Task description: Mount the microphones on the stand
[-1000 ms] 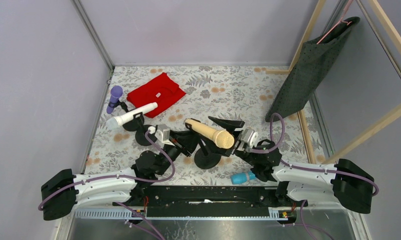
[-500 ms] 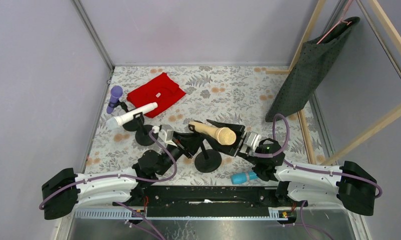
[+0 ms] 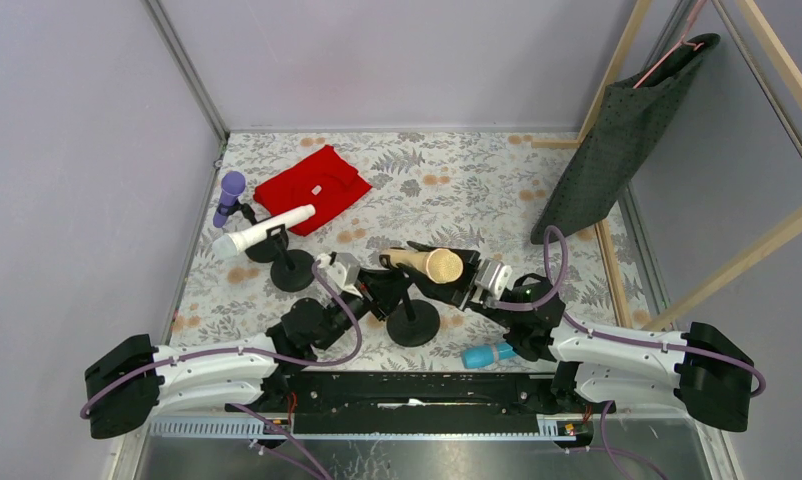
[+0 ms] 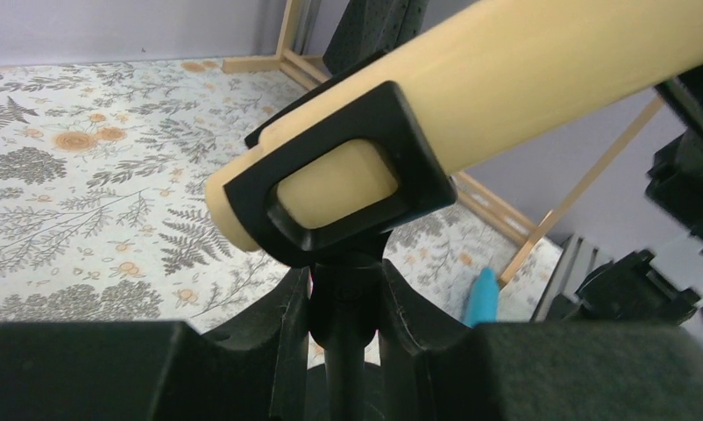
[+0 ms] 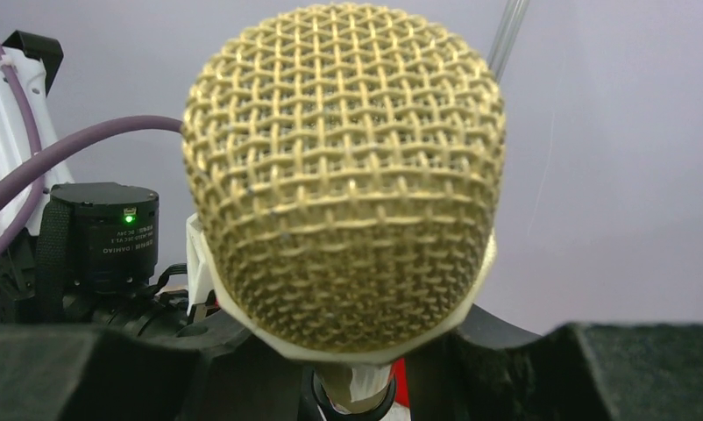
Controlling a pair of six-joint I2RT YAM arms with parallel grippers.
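The cream-yellow microphone sits in the black clip of the middle stand, near the middle of the floral table. Its handle points left and its mesh head points right. From above it looks shorter than a second ago, and the head has shifted left and a little toward the far side. The stand's round base has barely moved.

The left gripper has edged right. Its fingers are clamped on the stand's thin stem just under the clip, as they were before. The right gripper has drawn its fingers in around the handle just behind the mesh head, narrower than a second ago. Whether its pads press on the handle I cannot tell, as the head fills the right wrist view.

Both arms lie low along the near edge. Each reaches inward from its outer corner, with the wrist bent toward the middle stand.

The light blue microphone lies flat on the table just in front of the right arm. The purple microphone and the white microphone are held in black clips by the left wall, beside a red cloth.
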